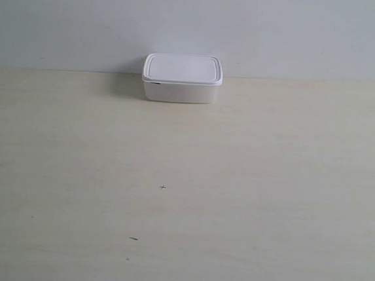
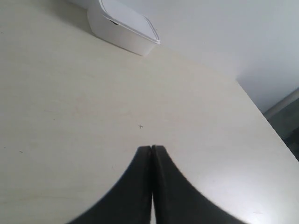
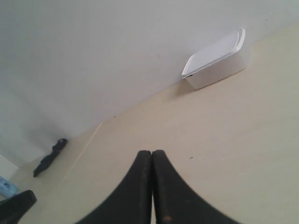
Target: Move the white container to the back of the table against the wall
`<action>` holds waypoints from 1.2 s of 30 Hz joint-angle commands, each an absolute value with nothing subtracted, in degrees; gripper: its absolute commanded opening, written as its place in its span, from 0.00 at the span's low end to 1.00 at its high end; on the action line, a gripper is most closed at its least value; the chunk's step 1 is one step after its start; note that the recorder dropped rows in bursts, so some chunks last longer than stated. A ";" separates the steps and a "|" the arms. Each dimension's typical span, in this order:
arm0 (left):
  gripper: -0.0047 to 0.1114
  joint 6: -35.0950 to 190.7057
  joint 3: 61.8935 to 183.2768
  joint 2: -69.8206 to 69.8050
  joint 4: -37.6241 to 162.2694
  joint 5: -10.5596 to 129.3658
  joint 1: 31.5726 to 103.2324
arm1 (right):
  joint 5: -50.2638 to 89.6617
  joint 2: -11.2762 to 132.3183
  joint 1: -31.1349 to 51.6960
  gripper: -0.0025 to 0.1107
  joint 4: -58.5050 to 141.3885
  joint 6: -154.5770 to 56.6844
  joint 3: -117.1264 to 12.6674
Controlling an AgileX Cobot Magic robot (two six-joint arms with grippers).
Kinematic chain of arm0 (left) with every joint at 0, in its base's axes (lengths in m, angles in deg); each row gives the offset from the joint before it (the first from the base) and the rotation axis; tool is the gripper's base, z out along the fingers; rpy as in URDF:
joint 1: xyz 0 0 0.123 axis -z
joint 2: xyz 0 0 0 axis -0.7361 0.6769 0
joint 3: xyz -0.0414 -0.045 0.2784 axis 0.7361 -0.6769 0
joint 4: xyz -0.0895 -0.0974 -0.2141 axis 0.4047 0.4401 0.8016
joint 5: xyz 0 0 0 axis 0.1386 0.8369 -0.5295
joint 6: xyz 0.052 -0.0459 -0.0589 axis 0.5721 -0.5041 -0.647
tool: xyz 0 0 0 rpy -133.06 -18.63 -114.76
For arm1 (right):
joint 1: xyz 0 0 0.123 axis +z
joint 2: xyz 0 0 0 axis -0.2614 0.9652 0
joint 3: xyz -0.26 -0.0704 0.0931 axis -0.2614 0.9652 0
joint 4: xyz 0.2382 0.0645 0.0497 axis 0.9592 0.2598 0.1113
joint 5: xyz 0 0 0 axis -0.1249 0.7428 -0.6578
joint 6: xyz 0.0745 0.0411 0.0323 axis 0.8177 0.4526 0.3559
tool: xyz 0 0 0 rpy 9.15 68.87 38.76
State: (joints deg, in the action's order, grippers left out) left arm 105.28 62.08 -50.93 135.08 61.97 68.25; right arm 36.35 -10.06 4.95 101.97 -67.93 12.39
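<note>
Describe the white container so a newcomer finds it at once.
Follow the pale wood-grain table to its far edge, where the plain wall rises. The white container sits there, slightly left of centre in the exterior view. Against the tiny dark specks, it stands out as a rounded-corner box with a raised-rim lid.

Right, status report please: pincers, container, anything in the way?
Left pincer shut, empty. Right pincer shut, empty. White container lidded, upright, at back of table by wall. Nothing in the way.

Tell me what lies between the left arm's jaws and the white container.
Only bare table, save one tiny dark speck, in the left wrist view.
</note>
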 commanded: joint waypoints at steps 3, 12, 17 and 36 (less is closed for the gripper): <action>0.04 105.09 61.89 -50.54 134.81 62.16 68.48 | 36.67 -10.31 5.19 0.02 104.07 -66.23 12.67; 0.04 105.09 61.89 -55.10 134.81 62.27 67.76 | 36.67 -10.31 5.19 0.02 104.07 -66.23 12.67; 0.04 105.09 61.89 -63.03 134.81 62.38 62.51 | 36.67 -11.28 5.03 0.02 104.07 -66.23 12.67; 0.04 105.09 61.89 -69.82 134.81 62.47 31.02 | 36.76 -11.28 -9.99 0.02 104.08 -66.23 12.67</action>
